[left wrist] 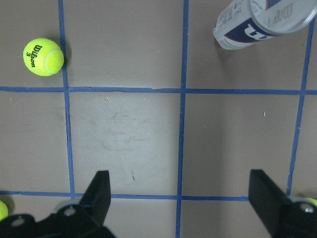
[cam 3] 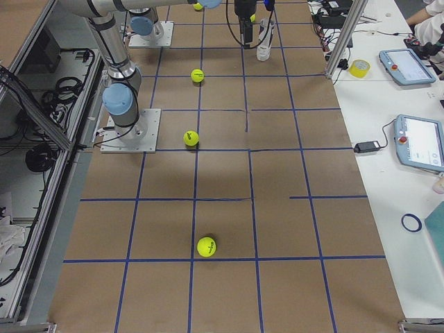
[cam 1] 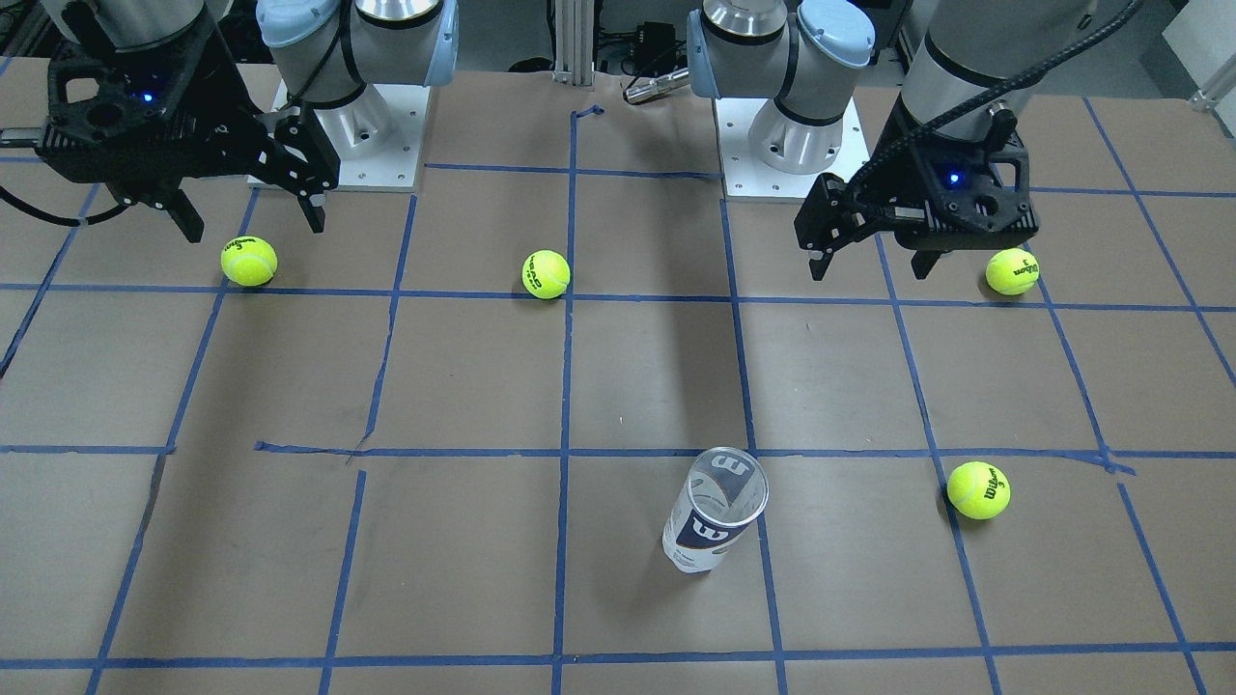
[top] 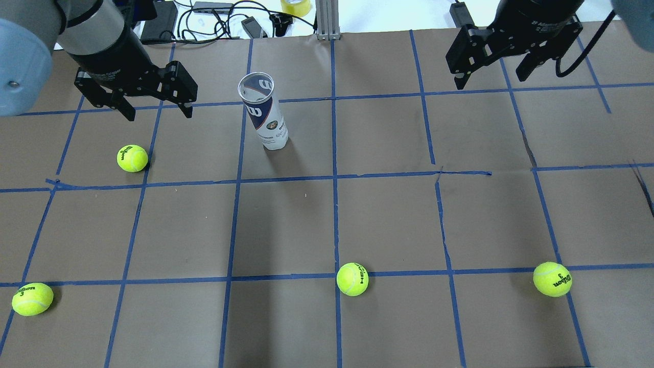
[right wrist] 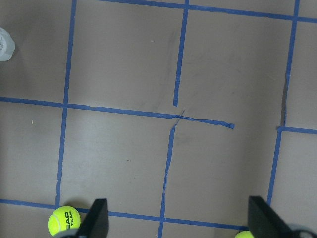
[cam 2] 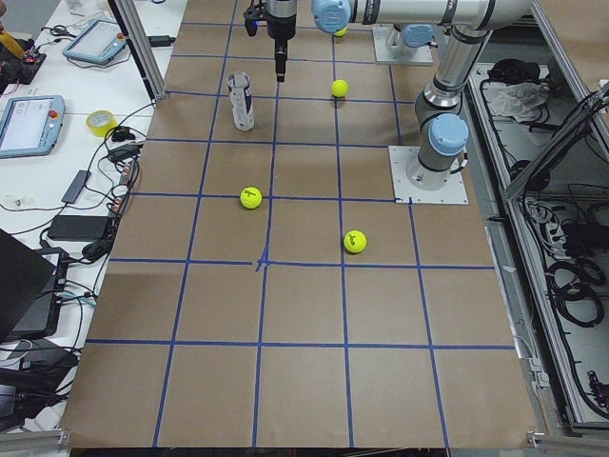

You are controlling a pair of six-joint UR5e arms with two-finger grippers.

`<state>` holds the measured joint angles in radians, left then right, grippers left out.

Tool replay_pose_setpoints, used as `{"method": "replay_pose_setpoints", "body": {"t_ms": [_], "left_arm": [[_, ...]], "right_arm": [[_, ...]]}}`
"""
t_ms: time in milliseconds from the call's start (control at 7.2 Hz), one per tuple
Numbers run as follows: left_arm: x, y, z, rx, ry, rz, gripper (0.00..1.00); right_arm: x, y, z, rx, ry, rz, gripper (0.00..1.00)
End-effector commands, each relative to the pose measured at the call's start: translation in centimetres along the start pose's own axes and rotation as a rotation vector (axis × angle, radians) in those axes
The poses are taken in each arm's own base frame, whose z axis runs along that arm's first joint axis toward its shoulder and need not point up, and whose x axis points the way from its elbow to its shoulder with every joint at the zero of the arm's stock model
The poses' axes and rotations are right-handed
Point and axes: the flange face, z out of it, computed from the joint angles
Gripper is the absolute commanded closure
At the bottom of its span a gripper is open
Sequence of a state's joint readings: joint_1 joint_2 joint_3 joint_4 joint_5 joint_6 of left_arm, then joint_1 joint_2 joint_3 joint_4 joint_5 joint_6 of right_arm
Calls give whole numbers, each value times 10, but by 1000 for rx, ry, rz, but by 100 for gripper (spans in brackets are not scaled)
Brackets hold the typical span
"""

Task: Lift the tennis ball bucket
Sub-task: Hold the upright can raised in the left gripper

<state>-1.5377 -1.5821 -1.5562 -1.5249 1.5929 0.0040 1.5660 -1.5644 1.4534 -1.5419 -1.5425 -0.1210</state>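
The tennis ball bucket is a slim clear can with a white-and-navy Wilson label. It stands upright and empty on the brown table, also seen in the front view and at the top right of the left wrist view. My left gripper is open and empty, hanging above the table to the left of the bucket and apart from it; it shows in the front view too. My right gripper is open and empty, far to the bucket's right. Both wrist views show wide-open fingers.
Several yellow-green tennis balls lie on the table: one below my left gripper, one at the near left, one in the near middle, one at the near right. Cables and a tape roll lie beyond the far edge.
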Motion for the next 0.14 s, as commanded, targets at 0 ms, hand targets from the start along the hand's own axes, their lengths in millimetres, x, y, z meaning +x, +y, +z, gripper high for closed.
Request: {"method": "replay_pose_setpoints", "body": {"t_ms": [0], "left_arm": [[0, 1, -1, 1, 1, 0, 0]], "right_arm": [[0, 0, 0, -1, -1, 0, 0]]}}
